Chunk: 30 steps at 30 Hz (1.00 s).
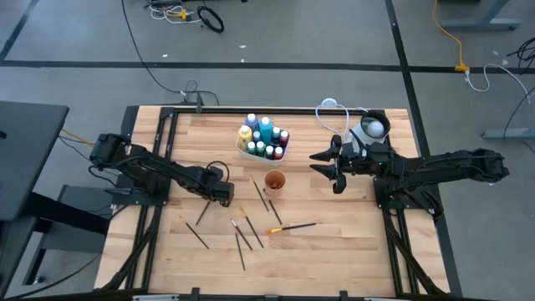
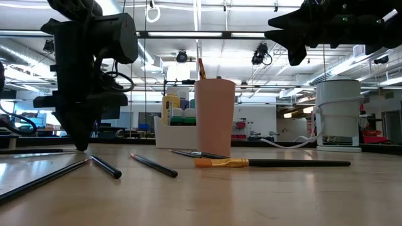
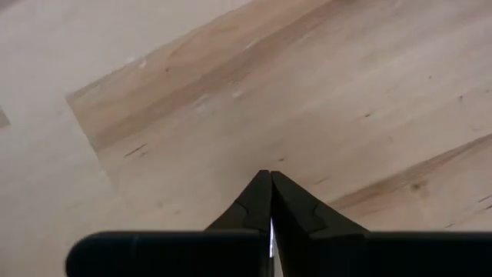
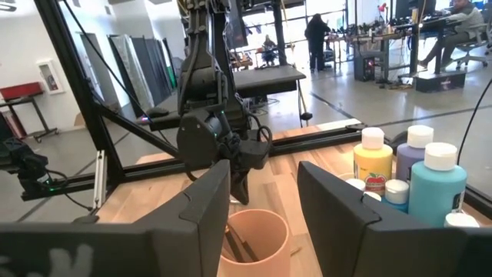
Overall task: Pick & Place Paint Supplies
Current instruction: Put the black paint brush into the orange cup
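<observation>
Table (image 1: 351,234): pale wood planks, dark frame.
Room: grey floor, cables.
Bottles (image 1: 263,138): white tray, back centre.
Brushes (image 1: 242,232): scattered in front.
Left gripper (image 1: 226,199): fingers together on a thin brush.
Right gripper (image 1: 328,163): fingers apart, empty.

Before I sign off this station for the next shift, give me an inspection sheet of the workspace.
Surface: wooden table, no spills seen.
Job's things: bottles in white tray; cup holds brushes; loose brushes and orange-tipped brush lie on the table.
Clutter: white round container.
Grippers: left gripper shut, low over the table; right gripper open, raised, right of the cup.
Cables: white cable by the container; floor cables.
Surroundings: people far off.
</observation>
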Each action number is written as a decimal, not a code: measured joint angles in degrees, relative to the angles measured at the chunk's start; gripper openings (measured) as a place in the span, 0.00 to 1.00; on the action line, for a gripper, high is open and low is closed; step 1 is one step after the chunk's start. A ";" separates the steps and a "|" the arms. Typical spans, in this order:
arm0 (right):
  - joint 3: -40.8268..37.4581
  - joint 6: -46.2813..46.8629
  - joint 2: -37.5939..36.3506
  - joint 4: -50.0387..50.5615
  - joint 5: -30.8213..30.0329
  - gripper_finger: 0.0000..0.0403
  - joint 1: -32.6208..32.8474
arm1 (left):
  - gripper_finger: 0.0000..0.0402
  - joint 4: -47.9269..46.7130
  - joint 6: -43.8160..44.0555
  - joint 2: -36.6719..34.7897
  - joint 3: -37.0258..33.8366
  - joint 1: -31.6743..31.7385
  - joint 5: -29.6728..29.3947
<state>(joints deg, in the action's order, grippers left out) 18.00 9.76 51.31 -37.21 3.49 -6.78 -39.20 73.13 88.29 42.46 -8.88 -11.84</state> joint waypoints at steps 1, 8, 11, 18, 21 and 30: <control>0.00 0.02 0.00 0.01 0.00 0.39 -0.01 | 0.02 0.23 -0.54 0.00 0.00 0.00 -0.47; 0.00 -0.01 0.00 0.00 -0.01 0.39 0.00 | 0.01 2.11 -6.15 -1.61 0.00 -0.01 -0.07; 0.00 -0.03 0.00 -0.05 0.00 0.39 0.01 | 0.01 4.91 -8.18 -3.56 0.00 -0.18 -0.36; 0.02 -0.03 0.00 0.03 0.00 0.39 0.01 | 0.01 14.21 -15.47 -12.38 0.04 -1.72 -7.02; 0.02 -0.03 0.00 -0.04 -0.02 0.39 -0.01 | 0.01 19.32 -20.14 -16.68 0.10 -3.22 -11.95; 0.03 -0.03 -0.02 -0.13 -0.02 0.39 0.01 | 0.01 33.76 -34.13 -21.39 0.07 -7.42 -17.72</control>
<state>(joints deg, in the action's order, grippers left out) 18.03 9.74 51.29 -37.34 3.46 -6.77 -5.44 39.00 66.90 42.52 -16.30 -29.56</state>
